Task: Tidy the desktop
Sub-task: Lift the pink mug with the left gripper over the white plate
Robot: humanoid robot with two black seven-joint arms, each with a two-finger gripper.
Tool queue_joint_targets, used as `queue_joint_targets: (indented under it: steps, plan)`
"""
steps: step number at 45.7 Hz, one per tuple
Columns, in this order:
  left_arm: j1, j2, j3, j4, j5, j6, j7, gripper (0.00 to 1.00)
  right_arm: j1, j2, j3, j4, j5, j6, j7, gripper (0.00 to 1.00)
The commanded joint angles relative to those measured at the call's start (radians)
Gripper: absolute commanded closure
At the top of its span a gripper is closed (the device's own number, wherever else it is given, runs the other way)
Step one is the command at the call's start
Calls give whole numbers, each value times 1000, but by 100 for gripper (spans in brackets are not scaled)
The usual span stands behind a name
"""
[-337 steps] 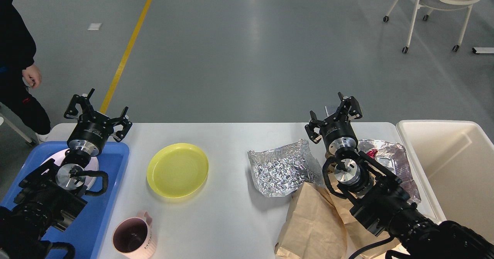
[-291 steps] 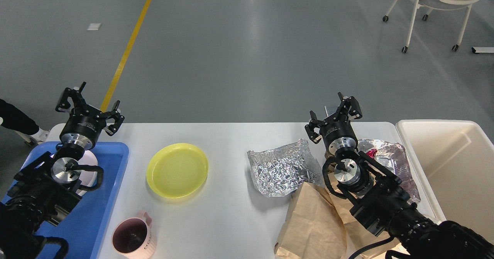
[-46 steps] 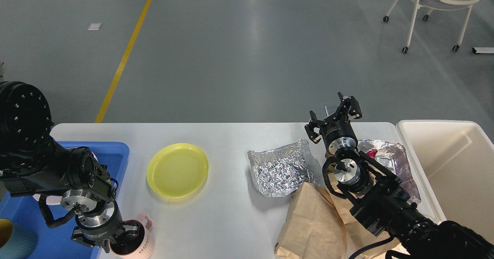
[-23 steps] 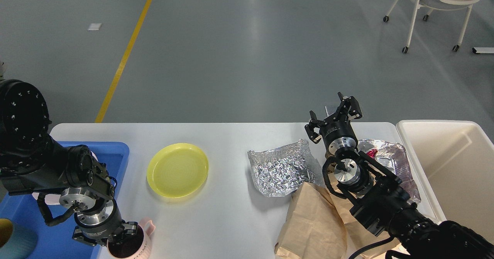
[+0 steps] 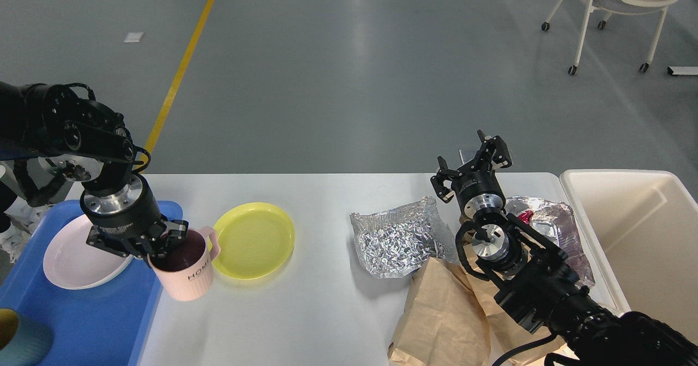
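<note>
- Now the left gripper is clamped on the rim of a ribbed pink ceramic mug, held at the edge of the blue plastic tray.
- The wide matte white desktop spans everything; a round yellow plastic plate sits at three o'clock of the mug.
- The right gripper hangs spread and empty.
- Best keep the mug level and set it down at eight o'clock, clear of the white bowl.

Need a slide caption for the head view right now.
Left gripper lifts pink mug beside blue tray; right gripper open.
</note>
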Motion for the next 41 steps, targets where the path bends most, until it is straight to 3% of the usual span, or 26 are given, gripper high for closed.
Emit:
queue_joint_targets:
  steps: [1, 21, 41]
  plan:
    - [-138, 2, 27, -3, 0, -147, -1, 100, 0, 0, 0, 0, 0, 0, 0, 0]
    - [-281, 2, 59, -11, 3, -268, -1, 100, 0, 0, 0, 0, 0, 0, 0, 0]
    - [-646, 54, 108, -5, 47, -270, 0, 100, 0, 0, 0, 0, 0, 0, 0, 0]
